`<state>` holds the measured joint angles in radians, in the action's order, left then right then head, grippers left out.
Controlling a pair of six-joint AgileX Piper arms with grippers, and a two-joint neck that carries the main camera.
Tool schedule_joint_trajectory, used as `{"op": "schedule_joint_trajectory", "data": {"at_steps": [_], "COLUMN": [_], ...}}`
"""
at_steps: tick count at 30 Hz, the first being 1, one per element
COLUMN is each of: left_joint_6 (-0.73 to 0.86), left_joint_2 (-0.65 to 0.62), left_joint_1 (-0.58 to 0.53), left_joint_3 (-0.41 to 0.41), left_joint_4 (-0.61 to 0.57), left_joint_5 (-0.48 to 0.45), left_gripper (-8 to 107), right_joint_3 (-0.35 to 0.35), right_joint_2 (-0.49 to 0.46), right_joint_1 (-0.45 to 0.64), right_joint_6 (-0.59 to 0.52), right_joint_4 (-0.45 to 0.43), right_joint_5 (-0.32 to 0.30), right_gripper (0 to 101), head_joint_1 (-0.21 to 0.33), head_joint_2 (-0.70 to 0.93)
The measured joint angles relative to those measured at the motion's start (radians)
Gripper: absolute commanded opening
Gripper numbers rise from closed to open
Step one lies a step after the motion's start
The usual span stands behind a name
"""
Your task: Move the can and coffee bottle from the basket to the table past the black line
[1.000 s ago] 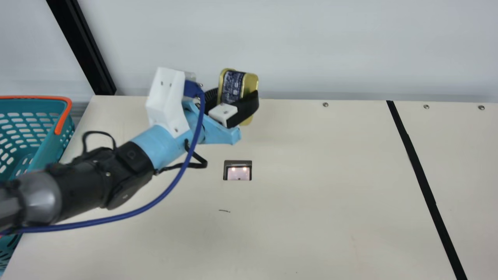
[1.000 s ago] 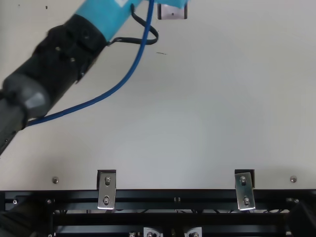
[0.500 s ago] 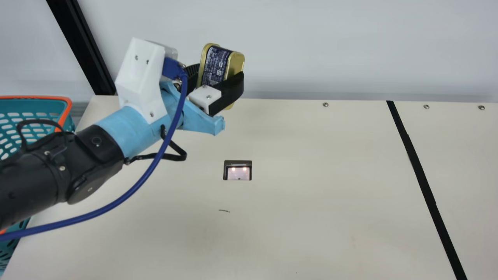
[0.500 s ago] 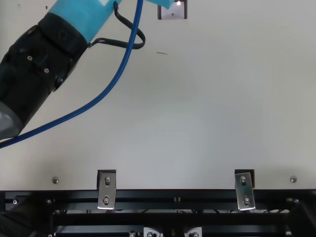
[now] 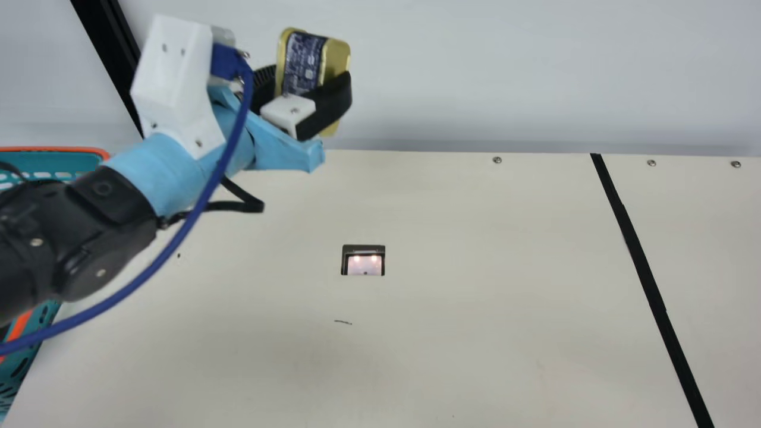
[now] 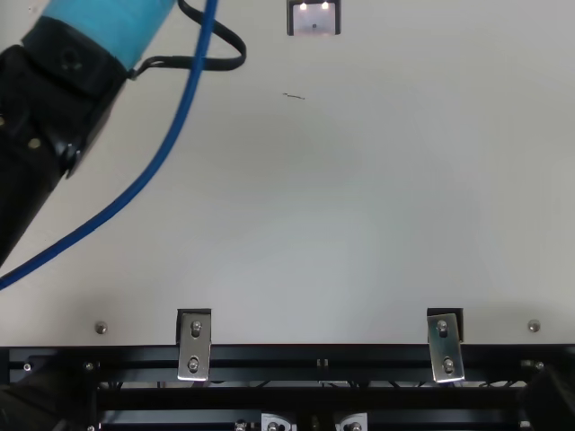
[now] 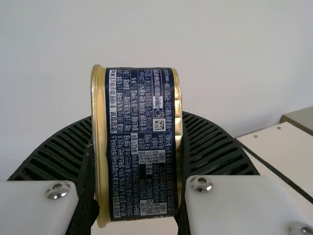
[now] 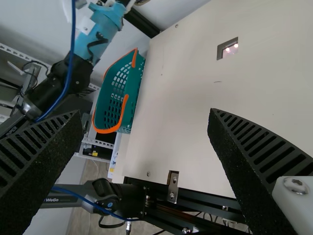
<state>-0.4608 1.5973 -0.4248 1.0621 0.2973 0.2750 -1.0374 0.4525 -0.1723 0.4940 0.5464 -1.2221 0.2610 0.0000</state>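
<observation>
A: What is seen at the back?

B: A pale wall (image 5: 535,71). In front of it a cream table (image 5: 475,297) is set, with a teal basket (image 8: 133,88) placed beside its edge, and it is crossed by a black line (image 5: 642,267).

A: And the grippers?

B: The fingers of the right gripper (image 8: 145,117) are held wide apart, with nothing between them. Those of the left gripper (image 5: 306,89) are clamped on the can (image 5: 303,62).

A: Where is the can, then?

B: It is held tilted, up in the air and out of the basket, on the basket's side of the black line. The crossing is left to be made.

A: How is it likely to handle?

B: As something stiff and, if full, fairly heavy for its size. A firm squeeze should be borne well, though a thin wall could be dented, and bare metal may be found slippery.

A: Where is it best gripped?

B: Across the two flat ends, squarely, as is done here. If only a gold rim (image 7: 101,122) is caught, a twist could be started. The printed label (image 7: 142,171) is best left unpinched.
</observation>
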Motion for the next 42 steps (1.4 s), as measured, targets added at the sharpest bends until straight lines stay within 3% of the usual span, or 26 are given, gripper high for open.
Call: {"op": "schedule_joint_trajectory", "data": {"at_steps": [9, 15, 21, 32, 42], "left_joint_6": [-0.016, 0.06, 0.277, 0.779, 1.251], "left_joint_2": [-0.096, -0.159, -0.21, -0.172, -0.087], "left_joint_1": [-0.007, -0.061, -0.074, 0.077, 0.088], "left_joint_3": [0.026, 0.028, 0.058, 0.143, 0.079], "left_joint_4": [0.028, -0.001, -0.185, -0.599, -0.919], "left_joint_5": [-0.226, -0.411, -0.622, -0.955, -1.066], "left_gripper": [10, 10, 10, 10, 10], "right_joint_3": [0.0, 0.0, 0.0, 0.0, 0.0], "right_joint_2": [0.0, 0.0, 0.0, 0.0, 0.0], "right_joint_1": [0.0, 0.0, 0.0, 0.0, 0.0], "right_joint_6": [0.0, 0.0, 0.0, 0.0, 0.0], "right_joint_4": [0.0, 0.0, 0.0, 0.0, 0.0], "right_joint_5": [0.0, 0.0, 0.0, 0.0, 0.0], "right_gripper": [101, 101, 101, 101, 101], "head_joint_1": [0.0, 0.0, 0.0, 0.0, 0.0], "head_joint_2": [0.0, 0.0, 0.0, 0.0, 0.0]}}
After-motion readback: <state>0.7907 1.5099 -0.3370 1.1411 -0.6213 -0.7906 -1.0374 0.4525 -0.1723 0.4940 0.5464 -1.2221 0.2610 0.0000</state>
